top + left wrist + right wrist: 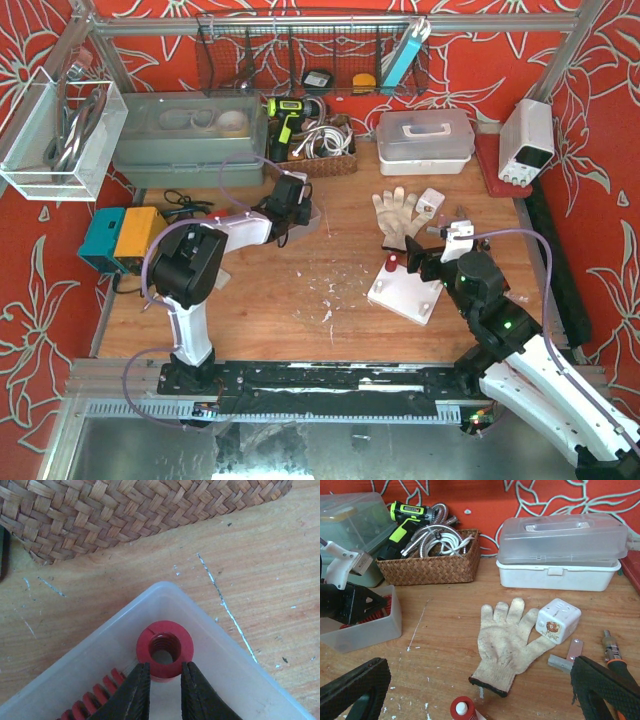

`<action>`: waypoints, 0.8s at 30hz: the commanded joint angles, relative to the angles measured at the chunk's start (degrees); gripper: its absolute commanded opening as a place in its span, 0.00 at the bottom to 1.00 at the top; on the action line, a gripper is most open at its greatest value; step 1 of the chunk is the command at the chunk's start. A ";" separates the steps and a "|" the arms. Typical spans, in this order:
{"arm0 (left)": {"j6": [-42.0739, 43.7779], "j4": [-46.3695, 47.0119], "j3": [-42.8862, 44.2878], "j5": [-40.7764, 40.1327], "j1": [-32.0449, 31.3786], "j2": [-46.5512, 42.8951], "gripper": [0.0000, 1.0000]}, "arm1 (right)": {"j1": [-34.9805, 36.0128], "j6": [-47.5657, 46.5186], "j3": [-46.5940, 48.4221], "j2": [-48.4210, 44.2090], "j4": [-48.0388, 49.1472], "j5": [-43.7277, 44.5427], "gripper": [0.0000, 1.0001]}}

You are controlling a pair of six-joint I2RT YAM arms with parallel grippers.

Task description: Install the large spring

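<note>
The large spring (165, 650) is a thick red coil standing on end in a corner of a translucent tray (160, 587). My left gripper (165, 680) is part open at its near edge, one dark finger on each side. In the top view that gripper (295, 205) is at the tray, near the back of the table. A white fixture block (405, 290) with a red post (462, 709) topped by a white pin lies right of centre. My right gripper (480, 690) hovers well above it, open wide and holding nothing.
A second red spring (95, 700) lies in the tray. A wicker basket (125, 510) stands just behind the tray. A glove (507, 640), a white cube (558, 620), metal brackets (567, 656), a screwdriver (612, 650) and a plastic toolbox (560, 550) occupy the right side.
</note>
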 commanded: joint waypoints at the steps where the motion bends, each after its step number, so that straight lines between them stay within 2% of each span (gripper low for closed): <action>1: -0.55 -3.64 -0.94 -0.49 0.15 -3.83 0.23 | 0.03 -0.03 -0.68 -0.57 -0.28 1.37 0.99; 7: -1.15 -2.04 -3.52 0.94 0.19 -8.41 0.34 | 0.08 0.31 -0.94 0.10 0.48 1.15 0.99; 17: -0.23 -3.42 0.63 1.18 0.19 -1.73 0.46 | 0.04 0.10 -0.50 -0.19 -0.13 1.44 0.99; 24: 0.15 -4.24 3.61 0.62 0.22 2.56 0.50 | 0.03 0.05 -0.50 -0.35 -0.24 1.78 0.99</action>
